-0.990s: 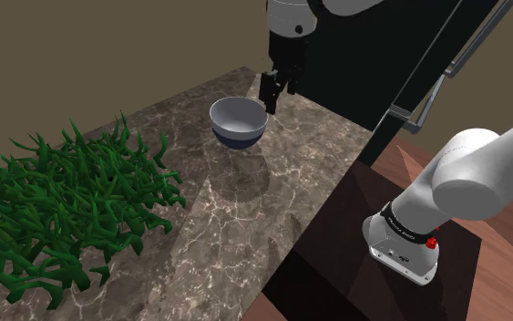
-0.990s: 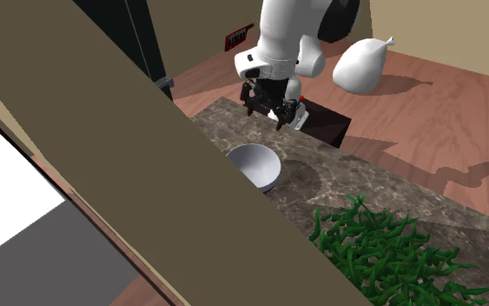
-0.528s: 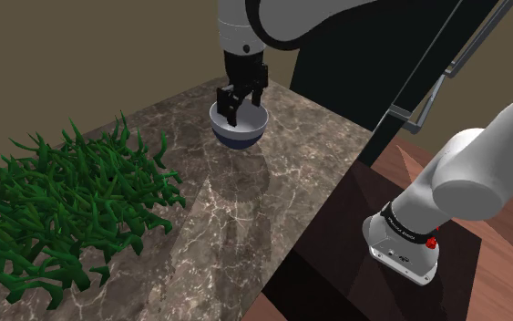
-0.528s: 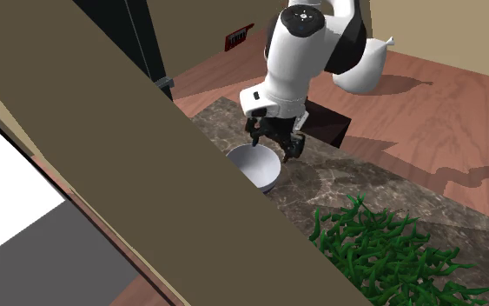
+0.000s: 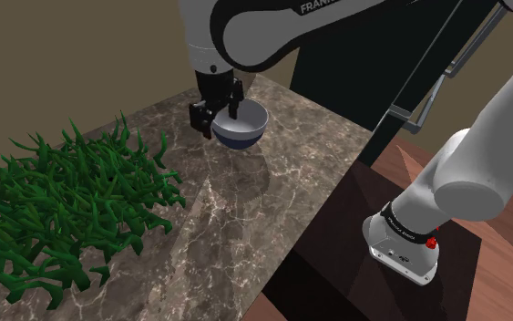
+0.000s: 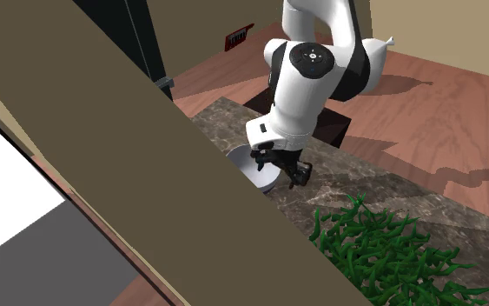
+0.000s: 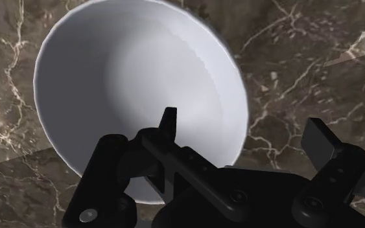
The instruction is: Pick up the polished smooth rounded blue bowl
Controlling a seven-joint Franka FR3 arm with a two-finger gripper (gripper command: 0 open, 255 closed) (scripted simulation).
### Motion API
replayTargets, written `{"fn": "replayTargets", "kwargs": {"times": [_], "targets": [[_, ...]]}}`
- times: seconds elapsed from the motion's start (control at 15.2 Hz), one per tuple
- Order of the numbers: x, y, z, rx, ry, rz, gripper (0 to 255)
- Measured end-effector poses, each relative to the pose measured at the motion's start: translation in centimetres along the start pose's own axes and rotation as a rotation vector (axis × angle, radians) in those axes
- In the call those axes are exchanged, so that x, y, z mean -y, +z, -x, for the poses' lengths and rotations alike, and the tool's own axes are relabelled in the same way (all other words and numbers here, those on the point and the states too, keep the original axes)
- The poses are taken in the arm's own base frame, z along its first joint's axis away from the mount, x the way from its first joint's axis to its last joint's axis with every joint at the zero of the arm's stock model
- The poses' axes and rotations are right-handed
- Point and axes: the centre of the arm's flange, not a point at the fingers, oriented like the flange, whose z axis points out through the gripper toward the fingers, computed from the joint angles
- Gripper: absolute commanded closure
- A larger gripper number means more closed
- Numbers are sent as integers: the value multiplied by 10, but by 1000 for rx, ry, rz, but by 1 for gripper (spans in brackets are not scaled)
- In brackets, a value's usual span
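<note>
The bowl [image 5: 250, 125] is rounded, blue outside and pale grey-white inside, and stands upright on the marble counter [image 5: 245, 214] near its far edge. My black gripper [image 5: 214, 116] hangs open at the bowl's rim on the shoulder view's left. In the wrist view one finger [image 7: 168, 123] is inside the bowl [image 7: 135, 78], and the other finger [image 7: 320, 139] is outside it over the marble [image 7: 291, 52]. The rim lies between them, untouched as far as I can see. In the second exterior view the gripper [image 6: 282, 169] partly covers the bowl [image 6: 247, 165].
A bushy green plant [image 5: 63, 210] covers the counter's near left part. A tall black cabinet with a grey handle [image 5: 420, 111] rises behind the counter. A brown beam [image 6: 103, 148] crosses the second exterior view's foreground. A white sack [image 6: 364, 65] lies on the wooden floor.
The gripper has swung from the bowl's right side across it to its left rim in the shoulder view, and come lower. The bowl has not moved.
</note>
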Motion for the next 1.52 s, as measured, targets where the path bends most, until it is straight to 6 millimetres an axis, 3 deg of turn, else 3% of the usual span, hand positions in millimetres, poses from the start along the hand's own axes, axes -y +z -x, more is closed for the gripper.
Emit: {"fn": "replayTargets", "kwargs": {"times": [0.26, 0.33, 0.99, 1.52], "targets": [[1, 21, -2, 0, 0, 0, 0], [1, 23, -2, 0, 0, 0, 255], [2, 23, -1, -2, 0, -1, 255], [-2, -12, 1, 0, 0, 0, 255]]}}
